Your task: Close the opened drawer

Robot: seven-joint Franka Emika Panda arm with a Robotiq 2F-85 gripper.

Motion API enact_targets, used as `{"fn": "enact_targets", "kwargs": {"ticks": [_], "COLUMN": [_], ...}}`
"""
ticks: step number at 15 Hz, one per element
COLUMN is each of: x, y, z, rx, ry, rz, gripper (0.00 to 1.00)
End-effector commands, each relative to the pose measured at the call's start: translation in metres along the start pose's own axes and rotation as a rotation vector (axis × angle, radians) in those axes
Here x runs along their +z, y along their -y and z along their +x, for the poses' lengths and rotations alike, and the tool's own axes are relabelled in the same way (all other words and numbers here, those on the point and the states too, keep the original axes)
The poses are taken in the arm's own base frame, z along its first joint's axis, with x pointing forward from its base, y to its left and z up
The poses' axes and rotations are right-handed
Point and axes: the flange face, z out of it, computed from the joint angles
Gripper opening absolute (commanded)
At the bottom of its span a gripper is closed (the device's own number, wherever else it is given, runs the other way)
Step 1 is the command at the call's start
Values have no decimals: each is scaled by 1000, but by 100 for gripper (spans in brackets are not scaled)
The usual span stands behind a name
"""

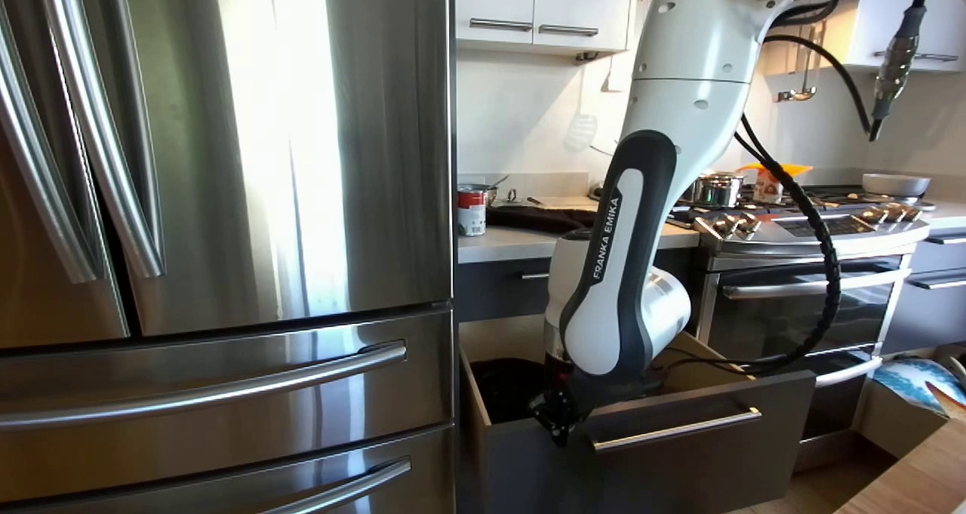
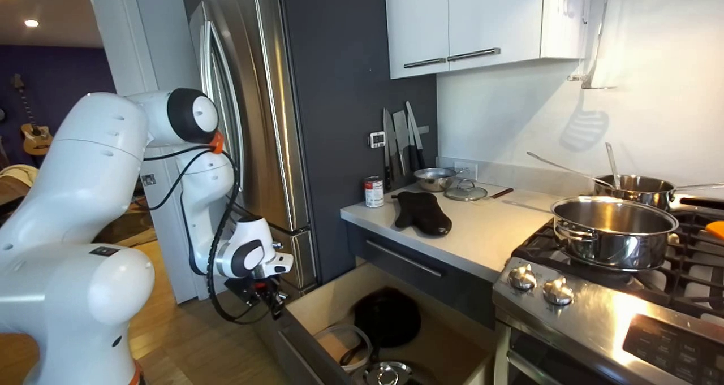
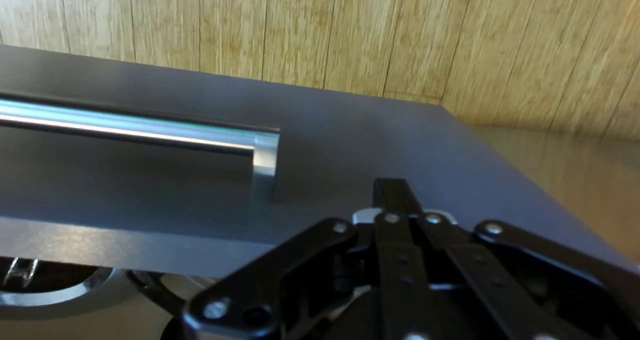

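The drawer (image 1: 679, 472) stands pulled out below the counter. It has a dark grey front, a steel bar handle (image 1: 677, 431) and pale wood sides. In an exterior view its open box (image 2: 447, 351) holds a black pan (image 2: 387, 317) and lids. My gripper (image 1: 558, 427) is at the front's fridge-side end, beside the handle; it also shows in an exterior view (image 2: 277, 306). In the wrist view the gripper's fingers (image 3: 394, 195) are together with nothing between them, over the drawer front (image 3: 340, 145). I cannot tell whether the tips touch the front.
The steel fridge (image 1: 226, 393) stands close beside the drawer. A shallower closed drawer (image 2: 404, 258) lies above it, under the counter (image 2: 475, 221). The oven (image 1: 807, 295) is on the other side. A wooden surface (image 1: 917, 476) shows at an exterior view's lower corner.
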Motion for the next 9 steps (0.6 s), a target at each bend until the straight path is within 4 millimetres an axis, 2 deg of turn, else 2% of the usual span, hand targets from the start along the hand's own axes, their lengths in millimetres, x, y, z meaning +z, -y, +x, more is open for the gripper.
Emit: {"fn": "enact_targets", "kwargs": {"ticks": [1, 5, 9], "x": [14, 27, 35], "y": [-18, -30, -34], "z": [20, 38, 53], "rx": [10, -54, -28], "ry": [-109, -227, -327], "rz": [-43, -83, -60], "gripper": [0, 0, 0]}}
